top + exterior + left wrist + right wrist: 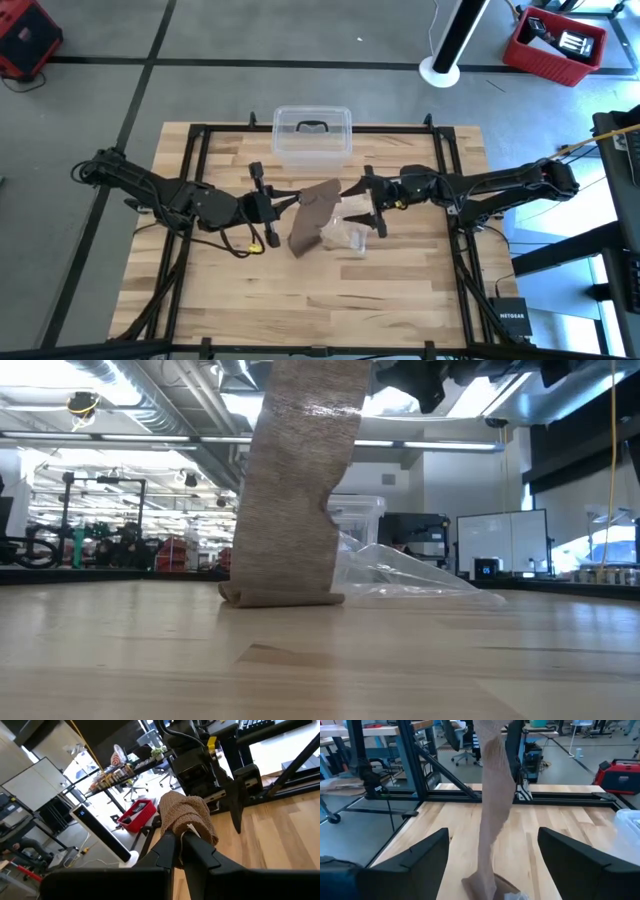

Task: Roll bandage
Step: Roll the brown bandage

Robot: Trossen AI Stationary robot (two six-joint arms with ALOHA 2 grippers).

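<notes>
The left gripper (pixel 179 836) is squeezed tight on the top end of the bandage (pixel 312 215) and holds it up over the middle of the table (pixel 400 300). The strip hangs down, and its bottom end rests folded on the wood, just beside a clear bag (pixel 345 232). The right gripper (pixel 492 862) is wide apart and holds nothing; the strip hangs between its fingers. I think the rolling has not started. Next, the right gripper likely needs to pinch the strip so one end can be turned.

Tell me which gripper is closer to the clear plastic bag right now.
Right. The right gripper, open, hovers right beside the clear plastic bag. The left gripper sits across the bandage from the bag, shut on the bandage's raised end.
</notes>
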